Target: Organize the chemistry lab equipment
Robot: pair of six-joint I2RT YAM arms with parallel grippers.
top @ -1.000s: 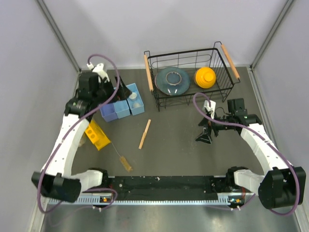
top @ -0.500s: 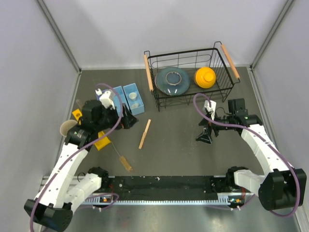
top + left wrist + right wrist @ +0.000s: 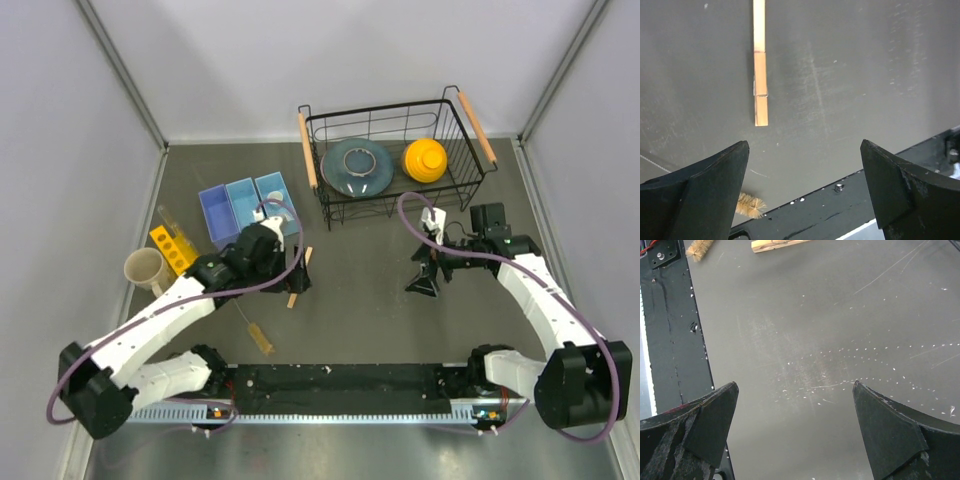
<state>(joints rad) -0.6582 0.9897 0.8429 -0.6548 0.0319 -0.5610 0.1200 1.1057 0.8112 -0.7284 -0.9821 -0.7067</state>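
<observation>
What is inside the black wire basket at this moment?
A blue-grey plate and a yellow bowl sit side by side in the basket. Anything lying beneath them is covered and cannot be seen.

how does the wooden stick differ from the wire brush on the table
The wooden stick is a flat tan strip; the wire brush is a thin wire ending in a fuzzy amber tuft. From above, the stick's far end leans right, the brush's leans left. The brush lies closer than the stick to the near edge of the table. Both lie loose on that dark surface.
</observation>
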